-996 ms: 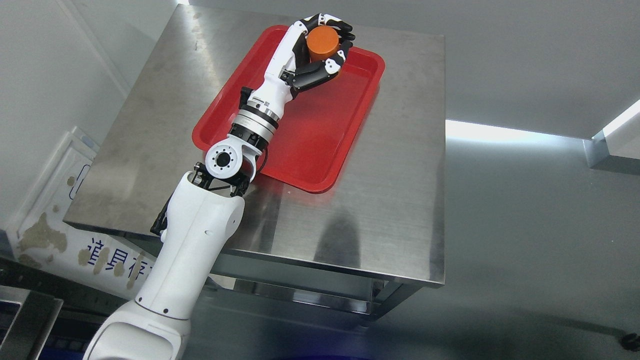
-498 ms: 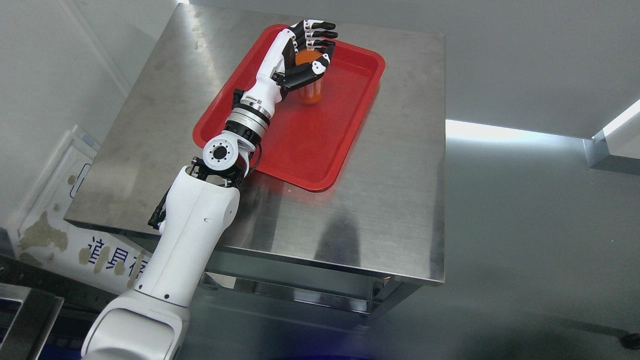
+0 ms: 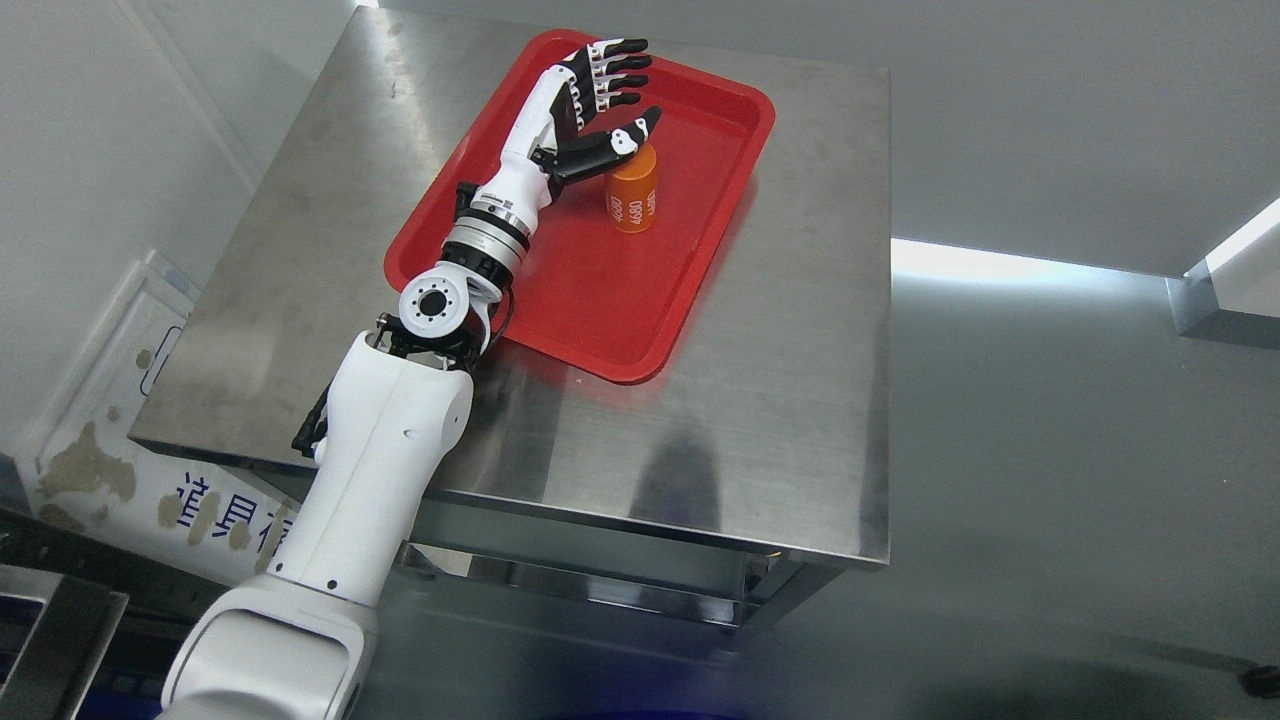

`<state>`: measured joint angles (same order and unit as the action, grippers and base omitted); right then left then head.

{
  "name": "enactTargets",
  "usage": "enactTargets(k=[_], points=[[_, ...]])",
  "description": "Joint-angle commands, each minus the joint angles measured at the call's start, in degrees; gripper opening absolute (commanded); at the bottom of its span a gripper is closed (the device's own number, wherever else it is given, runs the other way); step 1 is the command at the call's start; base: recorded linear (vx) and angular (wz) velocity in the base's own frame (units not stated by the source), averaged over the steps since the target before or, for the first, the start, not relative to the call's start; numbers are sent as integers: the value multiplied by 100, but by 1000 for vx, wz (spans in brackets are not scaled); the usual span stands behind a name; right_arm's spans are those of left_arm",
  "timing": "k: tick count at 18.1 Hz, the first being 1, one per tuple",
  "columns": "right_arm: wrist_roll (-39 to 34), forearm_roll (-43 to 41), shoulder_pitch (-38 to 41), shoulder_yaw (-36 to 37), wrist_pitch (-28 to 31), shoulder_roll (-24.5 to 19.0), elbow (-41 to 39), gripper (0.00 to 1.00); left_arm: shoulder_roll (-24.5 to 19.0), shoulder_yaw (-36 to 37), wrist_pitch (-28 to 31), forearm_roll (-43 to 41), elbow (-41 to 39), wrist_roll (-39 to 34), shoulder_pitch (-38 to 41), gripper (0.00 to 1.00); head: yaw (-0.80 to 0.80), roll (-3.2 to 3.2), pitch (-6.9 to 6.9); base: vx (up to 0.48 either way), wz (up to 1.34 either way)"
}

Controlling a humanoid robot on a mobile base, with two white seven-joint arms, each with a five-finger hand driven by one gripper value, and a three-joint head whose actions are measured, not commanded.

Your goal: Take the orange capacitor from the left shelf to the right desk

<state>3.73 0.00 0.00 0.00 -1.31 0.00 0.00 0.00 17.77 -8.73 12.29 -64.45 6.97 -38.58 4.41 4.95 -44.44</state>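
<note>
The orange capacitor is seen standing upright in the far part of the red tray, which is set on the steel desk. The left hand is held just above and beside it, fingers stretched out and released, nothing grasped; only the thumb tip is seen over the capacitor's top.

Orange capacitor, cylindrical, white 4680 print on its side, standing upright in red tray
</note>
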Motion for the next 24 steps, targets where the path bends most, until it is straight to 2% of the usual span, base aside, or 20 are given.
enactTargets(k=[1, 4, 9, 12, 16, 19, 21, 24], points=[[-4, 35, 123, 61, -1, 100, -100, 100, -100, -413, 11, 11, -49, 23, -421, 85, 0, 0, 0, 0, 0], [-4, 35, 132, 61, -1, 100, -100, 100, -100, -765, 117, 11, -208, 41, -702, 98, 0, 0, 0, 0, 0], [-4, 35, 132, 61, -1, 100, -100, 100, -100, -1599, 187, 11, -252, 85, -713, 100, 0, 0, 0, 0, 0], [-4, 35, 132, 61, -1, 100, -100, 100, -491, -1951, 590, 63, -873, 172, -151, 100, 0, 0, 0, 0, 0], [-4, 35, 132, 61, -1, 100, -100, 100, -484, -2225, 1390, 221, -2341, 305, 911, 100, 0, 0, 0, 0, 0], [-4, 35, 132, 61, -1, 100, -100, 100, -405, -2269, 1391, 222, -2861, 287, 1606, 100, 0, 0, 0, 0, 0], [-4, 35, 132, 61, -1, 100, -100, 100, -100, -2287, 1383, 222, -3405, 252, 2125, 100, 0, 0, 0, 0, 0], [-4, 35, 132, 61, -1, 100, -100, 100, -100, -2313, 867, 213, -3425, -281, 2250, 100, 0, 0, 0, 0, 0]])
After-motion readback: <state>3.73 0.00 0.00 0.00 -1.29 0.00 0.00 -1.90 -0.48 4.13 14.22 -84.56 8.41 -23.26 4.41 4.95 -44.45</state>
